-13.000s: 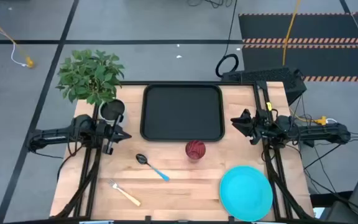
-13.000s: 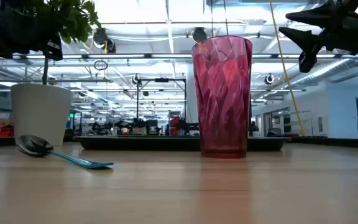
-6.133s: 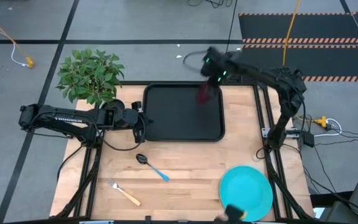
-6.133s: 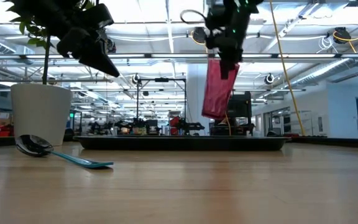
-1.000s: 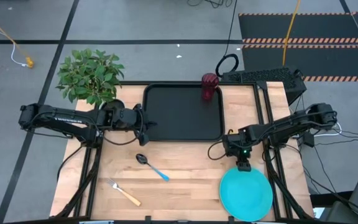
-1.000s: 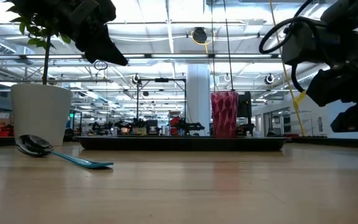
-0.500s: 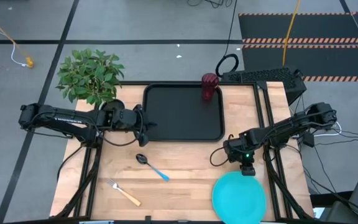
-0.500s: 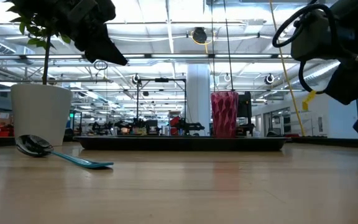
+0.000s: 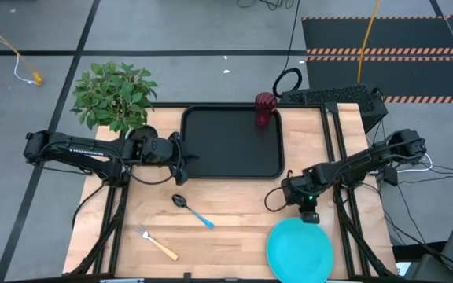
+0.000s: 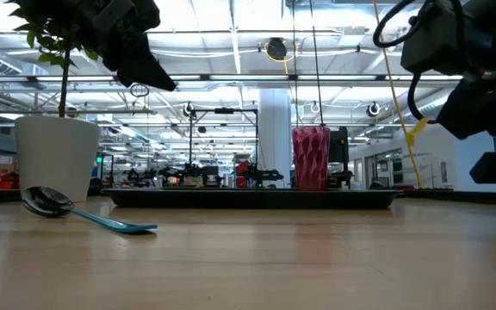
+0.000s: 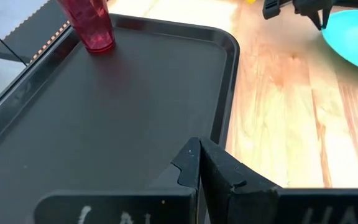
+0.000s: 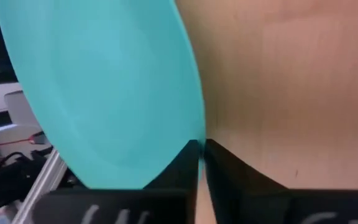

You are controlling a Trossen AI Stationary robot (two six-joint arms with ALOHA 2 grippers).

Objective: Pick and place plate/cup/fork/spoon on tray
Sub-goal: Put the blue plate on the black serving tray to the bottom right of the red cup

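High view: right tool (image 9: 310,217) pinching plate (image 9: 300,250) rim

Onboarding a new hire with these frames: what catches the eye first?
The round bright turquoise plastic plate at the table's near edge, with the right gripper shut on its rim. Next, the large black rectangular tray at the back centre, holding only the dark red textured tumbler in its far right corner. The left gripper hovers shut at the tray's left edge.

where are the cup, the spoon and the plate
cup (image 9: 266,110): high view, on its red side wall.
spoon (image 9: 179,201): high view, on its dark metal bowl.
plate (image 9: 299,250): high view, on its flat turquoise middle.
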